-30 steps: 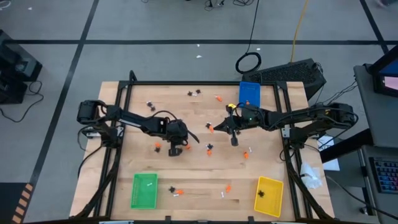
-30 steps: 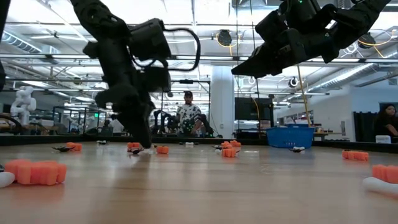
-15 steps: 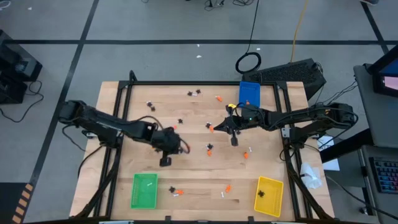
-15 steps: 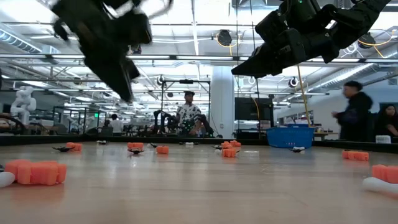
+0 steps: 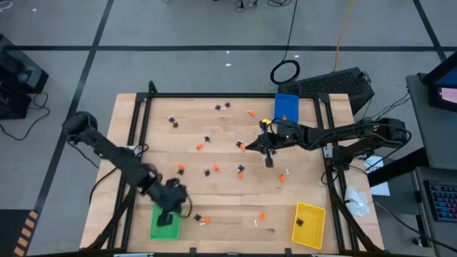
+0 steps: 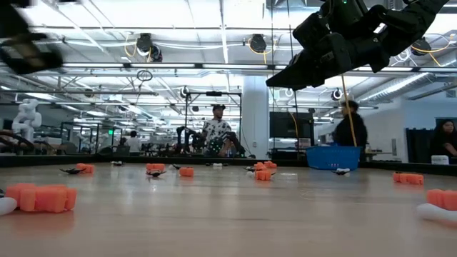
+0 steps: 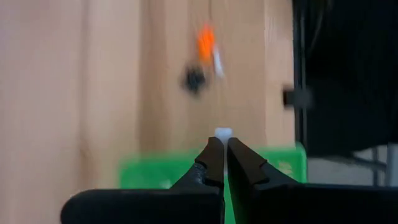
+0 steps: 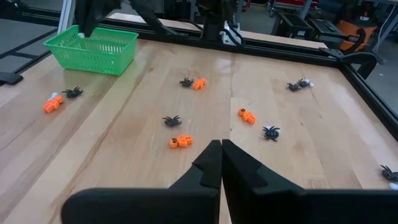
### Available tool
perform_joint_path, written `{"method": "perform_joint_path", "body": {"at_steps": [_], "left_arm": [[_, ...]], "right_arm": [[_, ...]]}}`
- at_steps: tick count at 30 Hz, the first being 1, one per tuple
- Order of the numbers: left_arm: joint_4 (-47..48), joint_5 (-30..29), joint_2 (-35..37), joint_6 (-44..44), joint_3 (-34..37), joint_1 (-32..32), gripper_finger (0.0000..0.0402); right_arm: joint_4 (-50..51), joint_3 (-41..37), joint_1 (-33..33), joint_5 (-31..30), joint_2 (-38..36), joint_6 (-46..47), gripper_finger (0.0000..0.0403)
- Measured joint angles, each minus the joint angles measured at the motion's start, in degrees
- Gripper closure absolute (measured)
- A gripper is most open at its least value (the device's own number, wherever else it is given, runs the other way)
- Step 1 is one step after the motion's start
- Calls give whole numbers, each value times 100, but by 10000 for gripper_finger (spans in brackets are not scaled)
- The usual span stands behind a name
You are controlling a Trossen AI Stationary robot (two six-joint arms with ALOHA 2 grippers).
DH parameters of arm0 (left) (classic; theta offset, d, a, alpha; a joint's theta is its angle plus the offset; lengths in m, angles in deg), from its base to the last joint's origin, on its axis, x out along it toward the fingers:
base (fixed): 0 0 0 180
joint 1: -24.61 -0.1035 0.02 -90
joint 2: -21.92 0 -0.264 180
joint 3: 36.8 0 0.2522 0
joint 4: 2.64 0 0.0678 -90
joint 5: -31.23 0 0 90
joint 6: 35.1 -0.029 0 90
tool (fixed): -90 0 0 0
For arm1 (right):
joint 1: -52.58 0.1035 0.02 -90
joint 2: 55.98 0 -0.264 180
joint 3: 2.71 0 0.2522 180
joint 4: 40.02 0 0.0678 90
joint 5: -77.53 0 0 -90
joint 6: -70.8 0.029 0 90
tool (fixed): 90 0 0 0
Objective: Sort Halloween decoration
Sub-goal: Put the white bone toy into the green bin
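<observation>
Mostly unsorted, trinkets (image 5: pixel 207 171) lay scattered on the bench (image 5: pixel 228 200), while the left claw (image 7: pixel 222 146), pinching a white bone (image 7: pixel 222 132), hung over the green tray (image 5: pixel 161 230); the right claw (image 8: pixel 221 149) hovered closed mid-bench.

Small trinkets of three kinds lie scattered flat across the wooden table (image 5: pixel 228 193): orange lumps (image 5: pixel 200 148), black spider shapes (image 5: pixel 207 139) and white bone sticks (image 5: pixel 288 171). Most occupy the table's middle and far half. A mixed cluster (image 5: pixel 202 219) lies just beside the green tray (image 5: pixel 154 230). One white piece (image 7: pixel 222 132) is pinched at the left gripper (image 7: pixel 224 149) fingertips, above the green tray. One black piece (image 5: pixel 298 221) lies inside the yellow tray (image 5: pixel 318 221).
</observation>
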Motion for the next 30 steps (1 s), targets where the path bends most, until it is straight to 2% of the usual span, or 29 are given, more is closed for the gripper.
{"method": "perform_joint_path", "body": {"at_steps": [5,10,20,26,30], "left_arm": [[126,-470,-149,1170,-2,774,400],[734,-993,-477,1923,-2,1025,400],[962,-991,-1379,2064,-2,886,401],[956,-848,-1391,2081,-7,890,400],[958,-553,-1318,2068,-7,890,377]], "right_arm": [[0,0,1,0,0,25,403],[0,0,2,-2,0,43,403],[0,0,0,-2,0,102,403],[2,0,0,0,0,105,403],[4,0,1,-1,0,105,403]]}}
